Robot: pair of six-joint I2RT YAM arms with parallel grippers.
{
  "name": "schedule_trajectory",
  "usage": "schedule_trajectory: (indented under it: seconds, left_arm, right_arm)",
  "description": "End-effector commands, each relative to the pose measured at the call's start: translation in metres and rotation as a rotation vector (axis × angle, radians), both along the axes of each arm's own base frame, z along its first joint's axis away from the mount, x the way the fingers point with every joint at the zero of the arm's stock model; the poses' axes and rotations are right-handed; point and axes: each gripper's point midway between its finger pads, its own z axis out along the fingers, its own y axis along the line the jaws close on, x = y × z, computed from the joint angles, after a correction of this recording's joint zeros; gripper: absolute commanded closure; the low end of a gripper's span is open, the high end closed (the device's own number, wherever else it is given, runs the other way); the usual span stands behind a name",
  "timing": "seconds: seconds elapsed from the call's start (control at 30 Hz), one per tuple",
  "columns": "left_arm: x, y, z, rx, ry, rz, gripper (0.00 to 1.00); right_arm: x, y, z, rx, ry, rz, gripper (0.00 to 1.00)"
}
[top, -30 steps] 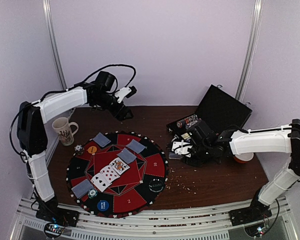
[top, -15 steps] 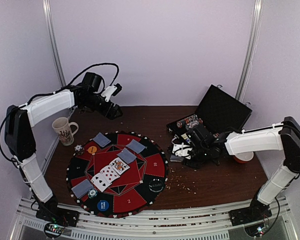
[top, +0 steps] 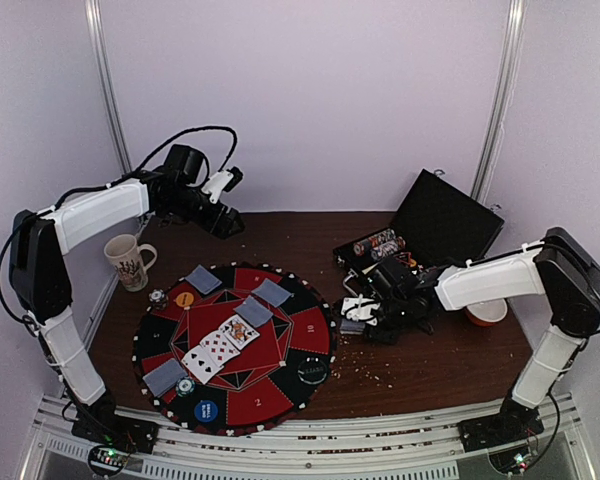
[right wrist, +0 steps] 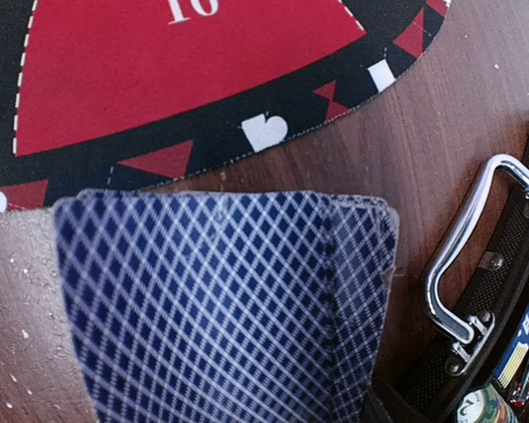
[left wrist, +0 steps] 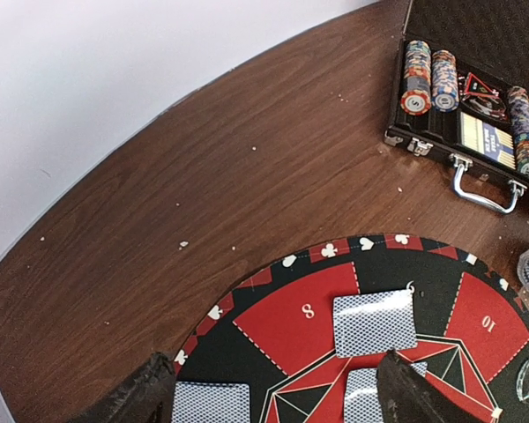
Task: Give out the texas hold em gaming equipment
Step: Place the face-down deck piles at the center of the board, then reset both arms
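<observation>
Several grey-blue-backed cards (top: 253,311) lie face down on the round mat (top: 280,385), with a face-up row (top: 220,348) at its middle. Striped chips (top: 158,297) and yellow (top: 184,299), blue (top: 206,410) and black (top: 312,370) buttons sit around them. My left gripper (top: 225,220) hangs open and empty above the back left of the table; its view looks down on a card (left wrist: 375,323). My right gripper (top: 363,312) is low at the mat's right edge, over a stack of cards (right wrist: 212,300) that fills its view and hides its fingers.
The black case (top: 445,225) stands open at the back right with chip rows (left wrist: 430,75) inside and its metal handle (right wrist: 463,256) close beside the stack. A mug (top: 128,262) stands at the left edge. A red and white bowl (top: 485,315) sits behind the right arm. Crumbs dot the wood.
My left arm swung back and to the left, away from the mat, then stopped. My right gripper slid left toward the mat's edge.
</observation>
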Motion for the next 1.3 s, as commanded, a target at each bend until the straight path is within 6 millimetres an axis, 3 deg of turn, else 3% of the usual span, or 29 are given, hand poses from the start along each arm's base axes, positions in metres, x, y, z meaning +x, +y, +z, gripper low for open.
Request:
schedule_trajectory:
  seconds: [0.0,0.23,0.37,0.43,0.57,0.63,0.73,0.8,0.87,0.97,1.03,1.1,1.17,1.2,1.27]
  left_arm:
    - [0.002,0.004,0.019,-0.008,-0.06,0.016,0.18]
    - [0.003,0.012,0.032,0.007,-0.094,0.034,0.18]
    - [0.002,0.015,0.039,0.002,-0.107,0.034,0.18]
    - [0.001,0.016,0.041,0.0,-0.111,0.035,0.18]
    - [0.0,0.016,0.046,-0.013,-0.118,0.032,0.18]
    - [-0.001,0.018,0.052,-0.025,-0.125,0.033,0.17]
    - [-0.001,0.024,0.063,-0.051,-0.151,0.059,0.16]
    - [0.003,0.036,0.074,-0.075,-0.188,0.115,0.15]
    - [0.01,0.063,0.096,-0.095,-0.287,0.252,0.12]
    - [0.005,0.118,0.124,-0.133,-0.452,0.479,0.03]
    - [-0.007,0.153,0.142,-0.159,-0.59,0.618,0.02]
    - [-0.024,0.18,0.147,-0.174,-0.714,0.723,0.02]
    - [-0.042,0.2,0.143,-0.18,-0.823,0.801,0.02]
    - [-0.05,0.207,0.124,-0.161,-0.842,0.826,0.02]
    - [-0.065,0.22,0.111,-0.161,-0.897,0.882,0.02]
  right_arm:
    - [-0.003,0.001,-0.005,-0.013,0.052,-0.015,0.44]
    - [-0.003,0.002,-0.012,-0.032,0.085,-0.029,0.35]
    - [-0.002,0.002,-0.008,-0.028,0.084,-0.03,0.2]
    - [-0.002,0.002,-0.005,-0.029,0.084,-0.03,0.03]
    - [0.002,0.005,0.009,-0.014,0.067,-0.038,0.0]
    - [0.005,0.011,0.027,0.02,0.05,-0.032,0.0]
    - [0.013,0.027,0.07,0.129,-0.013,-0.015,0.0]
    - [0.023,0.039,0.111,0.243,-0.092,-0.021,0.0]
    - [0.047,0.038,0.16,0.393,-0.219,-0.123,0.0]
    - [0.087,0.008,0.237,0.674,-0.358,-0.333,0.0]
    - [0.104,-0.027,0.269,0.814,-0.425,-0.461,0.0]
    - [0.117,-0.073,0.289,0.884,-0.53,-0.597,0.0]
    - [0.125,-0.117,0.292,0.891,-0.619,-0.738,0.0]
    - [0.128,-0.14,0.291,0.908,-0.652,-0.816,0.0]
    - [0.128,-0.184,0.29,0.955,-0.713,-0.941,0.0]
